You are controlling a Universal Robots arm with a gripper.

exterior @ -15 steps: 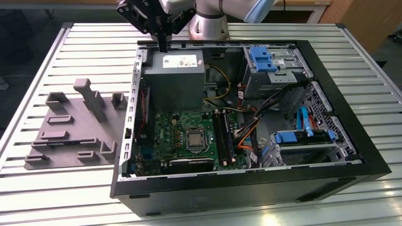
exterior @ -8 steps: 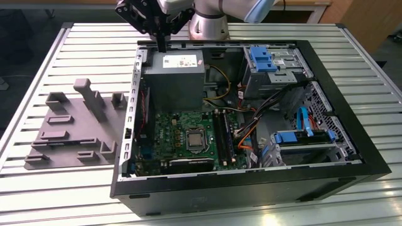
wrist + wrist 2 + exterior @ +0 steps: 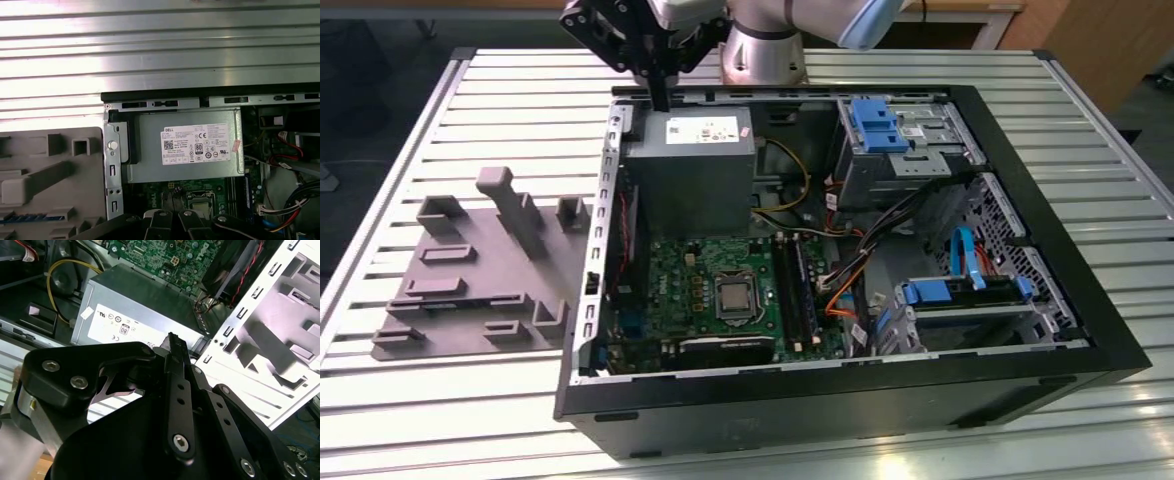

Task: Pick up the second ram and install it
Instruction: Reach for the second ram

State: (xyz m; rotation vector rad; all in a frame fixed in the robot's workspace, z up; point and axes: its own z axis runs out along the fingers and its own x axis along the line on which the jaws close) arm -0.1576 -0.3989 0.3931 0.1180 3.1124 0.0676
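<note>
My gripper (image 3: 662, 100) hangs above the far left corner of the open computer case (image 3: 1067, 330), over the grey power supply (image 3: 687, 170). Its black fingers (image 3: 175, 355) look pressed together with nothing between them. A thin dark blue strip (image 3: 30, 218) sits on edge in a slot of the grey fixture plate (image 3: 75, 190); it looks like the second ram. The plate (image 3: 467, 270) lies on the table on the exterior view's left, outside the case and well away from the gripper. The long black memory slots (image 3: 794, 290) run beside the processor socket (image 3: 736, 297) on the green motherboard.
A single tall post rises from the fixture plate. Inside the case are drive cages with blue latches (image 3: 881, 125), orange and yellow cables (image 3: 847, 285), and a black fan shroud (image 3: 720, 350). The case wall (image 3: 603, 250) stands between the plate and the motherboard. The slatted metal table (image 3: 480, 100) surrounds everything.
</note>
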